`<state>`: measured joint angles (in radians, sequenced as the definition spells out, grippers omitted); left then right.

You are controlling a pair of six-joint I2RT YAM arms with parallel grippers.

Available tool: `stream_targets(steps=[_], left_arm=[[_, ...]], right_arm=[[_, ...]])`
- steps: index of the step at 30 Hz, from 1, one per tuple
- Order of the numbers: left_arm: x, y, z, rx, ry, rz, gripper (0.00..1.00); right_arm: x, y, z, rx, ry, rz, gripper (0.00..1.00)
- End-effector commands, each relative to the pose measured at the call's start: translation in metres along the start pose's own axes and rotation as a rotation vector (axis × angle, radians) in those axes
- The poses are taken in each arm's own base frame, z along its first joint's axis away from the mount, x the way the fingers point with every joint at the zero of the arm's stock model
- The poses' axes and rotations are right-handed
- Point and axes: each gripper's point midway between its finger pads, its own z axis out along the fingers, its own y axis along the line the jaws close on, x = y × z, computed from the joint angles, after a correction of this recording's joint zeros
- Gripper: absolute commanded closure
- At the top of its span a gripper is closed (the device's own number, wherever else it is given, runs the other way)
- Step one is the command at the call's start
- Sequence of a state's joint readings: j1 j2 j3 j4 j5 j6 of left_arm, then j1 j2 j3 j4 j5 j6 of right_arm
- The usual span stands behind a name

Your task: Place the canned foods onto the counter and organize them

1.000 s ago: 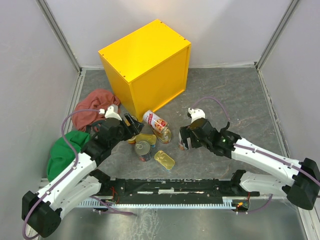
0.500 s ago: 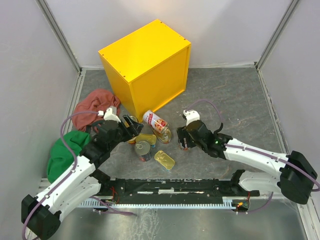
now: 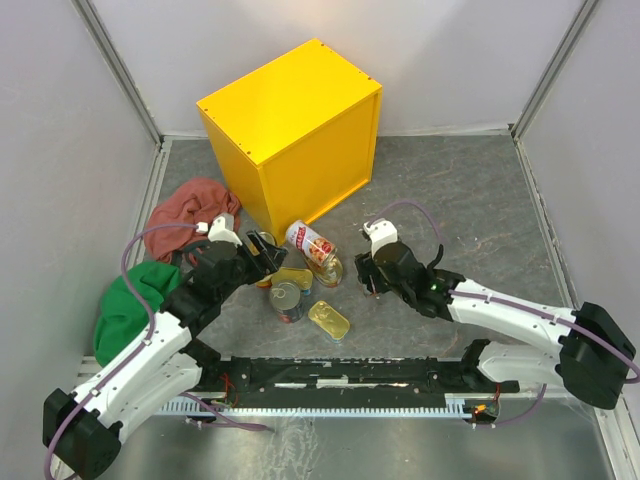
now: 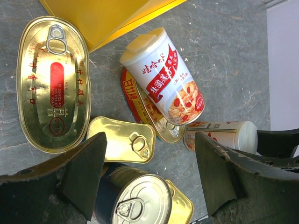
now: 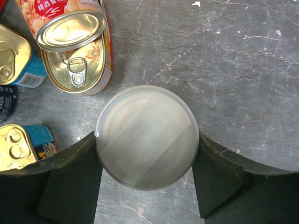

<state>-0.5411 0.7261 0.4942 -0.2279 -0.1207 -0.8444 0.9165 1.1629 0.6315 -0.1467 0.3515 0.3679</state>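
Counting cans on top of the yellow surface (image 3: 285,100): none, so the task is judged barely begun, with every can seen left to move. Clustered on the floor just in front of the yellow surface: lying red-label can (image 4: 163,84), oval gold tin (image 4: 52,84), rectangular gold tin (image 4: 121,140), dark round can (image 4: 140,200). All sealed, contents not visible.

Right end effector (image 3: 368,278) over an upright white-topped can (image 5: 147,135), also in front of the yellow surface, flanked closely by both fingers (image 5: 70,182). Clenched on it.

Left end effector (image 4: 149,140) released above the cluster, carrying nothing.
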Motion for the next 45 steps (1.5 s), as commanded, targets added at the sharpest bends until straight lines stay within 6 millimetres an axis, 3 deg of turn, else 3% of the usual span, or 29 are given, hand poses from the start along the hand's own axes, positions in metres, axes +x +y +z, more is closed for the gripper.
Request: stream_targets(steps=[1, 13, 24, 35, 45], left_arm=[[-0.01, -0.016, 0.0, 0.067, -0.034, 0.011, 0.18], [-0.013, -0.021, -0.002, 0.089, -0.048, 0.028, 0.17], [-0.012, -0.031, -0.002, 0.137, -0.031, 0.043, 0.17], [-0.022, -0.05, -0.014, 0.209, -0.048, 0.085, 0.17], [-0.024, -0.051, -0.024, 0.23, -0.065, 0.091, 0.17]], right_arm=[[-0.083, 0.007, -0.025, -0.015, -0.196, -0.01, 0.84], [-0.166, 0.018, -0.059, -0.029, -0.284, -0.022, 0.88], [-0.259, 0.029, -0.093, -0.025, -0.368, -0.049, 0.9], [-0.336, 0.039, -0.107, -0.039, -0.443, -0.033, 0.94], [-0.401, 0.033, -0.122, 0.009, -0.569, -0.035, 0.95]])
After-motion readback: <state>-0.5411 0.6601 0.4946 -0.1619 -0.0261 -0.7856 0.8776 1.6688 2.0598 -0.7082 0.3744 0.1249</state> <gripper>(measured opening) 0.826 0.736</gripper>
